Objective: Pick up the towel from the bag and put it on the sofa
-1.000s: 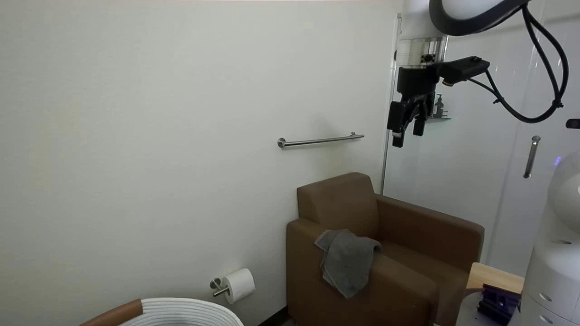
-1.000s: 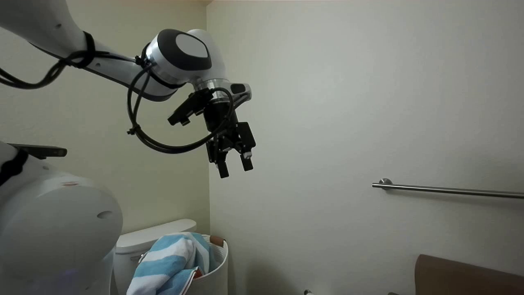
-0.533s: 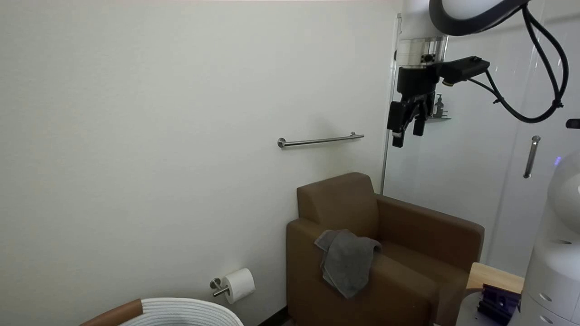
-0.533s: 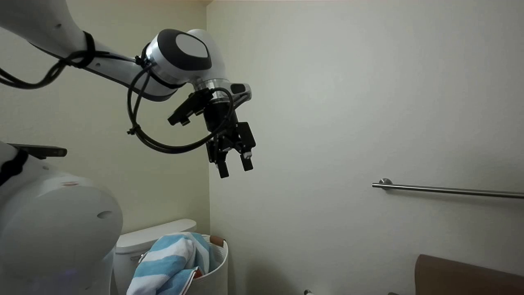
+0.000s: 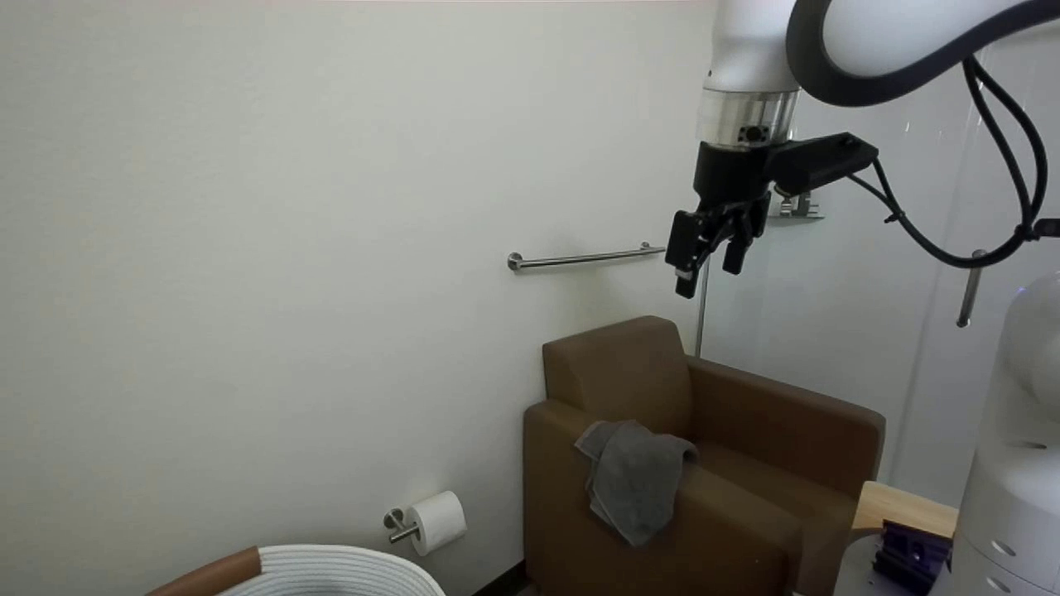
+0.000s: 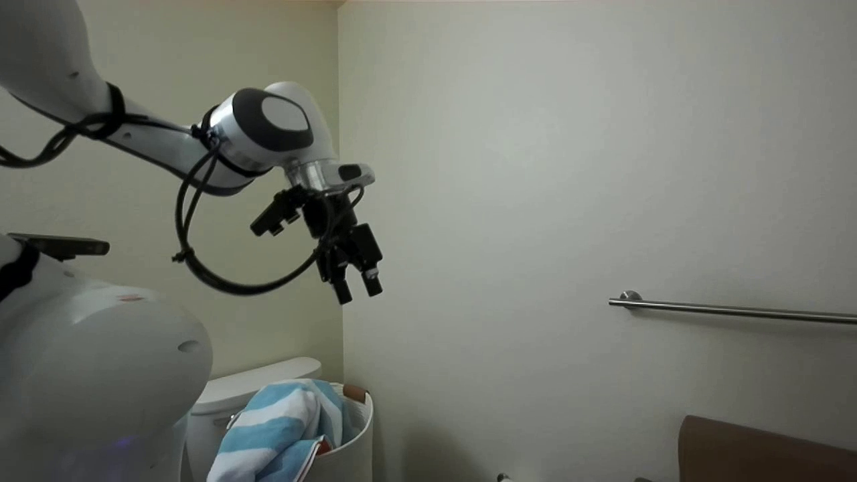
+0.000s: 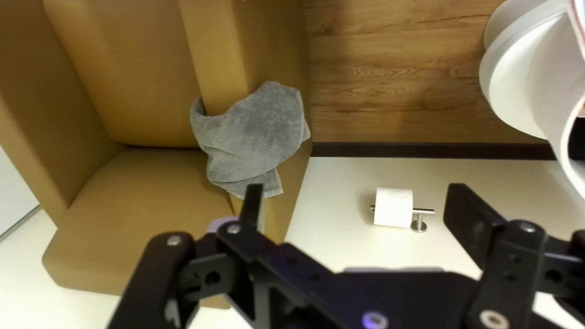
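A blue-and-white striped towel (image 6: 268, 428) hangs over the edge of a white rope bag (image 6: 355, 455) with brown handles in an exterior view. The bag's rim (image 5: 331, 571) also shows in an exterior view; the striped towel is out of that view. A brown sofa (image 5: 737, 530) has a grey towel (image 5: 638, 480) draped over its armrest. The wrist view shows the sofa (image 7: 137, 205) and grey towel (image 7: 256, 132) to the left. My gripper (image 5: 710, 280) is open and empty, high in the air, apart from both towels. It also shows in an exterior view (image 6: 358, 294).
A metal towel bar (image 5: 588, 257) is on the wall. A toilet paper roll (image 5: 439, 521) on a holder shows between the fingers in the wrist view (image 7: 393, 208). A toilet (image 6: 261, 381) stands behind the bag. A wooden surface (image 5: 907, 507) is beside the robot base.
The arm and gripper have moved down and to the left in both exterior views during the last half second. The towels, bag and sofa have not moved.
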